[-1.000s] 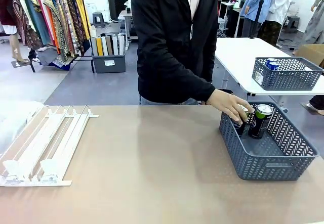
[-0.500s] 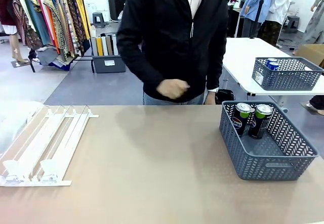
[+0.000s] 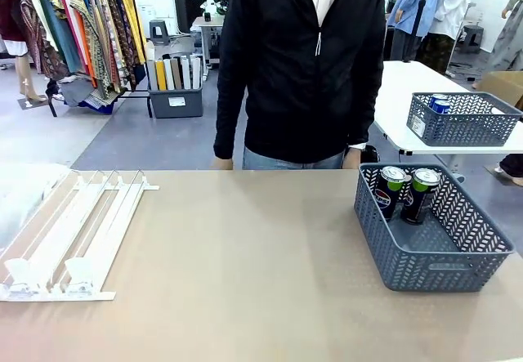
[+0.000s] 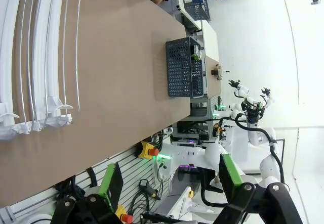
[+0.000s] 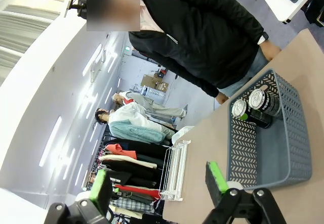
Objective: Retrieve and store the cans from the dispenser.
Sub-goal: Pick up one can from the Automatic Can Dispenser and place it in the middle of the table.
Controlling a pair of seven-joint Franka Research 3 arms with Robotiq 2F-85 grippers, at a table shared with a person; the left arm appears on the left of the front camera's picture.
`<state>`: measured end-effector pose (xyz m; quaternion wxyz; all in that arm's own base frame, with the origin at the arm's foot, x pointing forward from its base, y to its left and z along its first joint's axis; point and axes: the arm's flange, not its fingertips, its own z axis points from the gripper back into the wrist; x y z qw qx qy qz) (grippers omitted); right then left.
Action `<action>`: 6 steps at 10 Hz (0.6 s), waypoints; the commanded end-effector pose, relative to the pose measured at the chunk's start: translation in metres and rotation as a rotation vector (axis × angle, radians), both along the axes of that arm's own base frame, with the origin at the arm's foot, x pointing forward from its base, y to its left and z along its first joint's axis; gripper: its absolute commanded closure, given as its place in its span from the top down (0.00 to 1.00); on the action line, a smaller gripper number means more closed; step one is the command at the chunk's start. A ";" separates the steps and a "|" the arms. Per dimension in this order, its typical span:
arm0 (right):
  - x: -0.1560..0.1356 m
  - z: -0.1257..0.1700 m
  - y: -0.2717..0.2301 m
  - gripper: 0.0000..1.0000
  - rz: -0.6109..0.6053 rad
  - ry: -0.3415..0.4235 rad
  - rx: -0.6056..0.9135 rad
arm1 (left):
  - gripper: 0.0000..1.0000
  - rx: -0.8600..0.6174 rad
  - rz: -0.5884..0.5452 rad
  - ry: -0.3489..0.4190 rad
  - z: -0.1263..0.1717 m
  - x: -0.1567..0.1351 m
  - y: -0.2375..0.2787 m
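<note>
Inside the grey-blue basket, at its far end, two dark cans stand upright, touching. Well left of the basket, the white dispenser looks bare. Both the left gripper and the right gripper stand wide, holding nothing. A careless reach into the basket could topple either can.

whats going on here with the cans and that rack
Nobody is handling anything at this moment. Two cans stand upright in the grey basket on the table. The white rack holds no cans. The person stands at the far side, hands down at the table edge. The left pincer and the right pincer are both open and hold nothing.
</note>
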<state>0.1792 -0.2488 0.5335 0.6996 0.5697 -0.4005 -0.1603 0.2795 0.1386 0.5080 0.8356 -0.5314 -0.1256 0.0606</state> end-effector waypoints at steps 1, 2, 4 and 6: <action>0.002 0.002 0.001 1.00 0.000 -0.038 -0.002 | 1.00 0.000 -0.015 -0.014 -0.002 -0.002 0.002; 0.002 0.002 0.001 1.00 0.000 -0.038 -0.002 | 1.00 0.000 -0.015 -0.014 -0.002 -0.002 0.002; 0.002 0.002 0.001 1.00 0.000 -0.038 -0.002 | 1.00 0.000 -0.015 -0.014 -0.002 -0.002 0.002; 0.002 0.002 0.001 1.00 0.000 -0.038 -0.002 | 1.00 0.000 -0.015 -0.014 -0.002 -0.002 0.002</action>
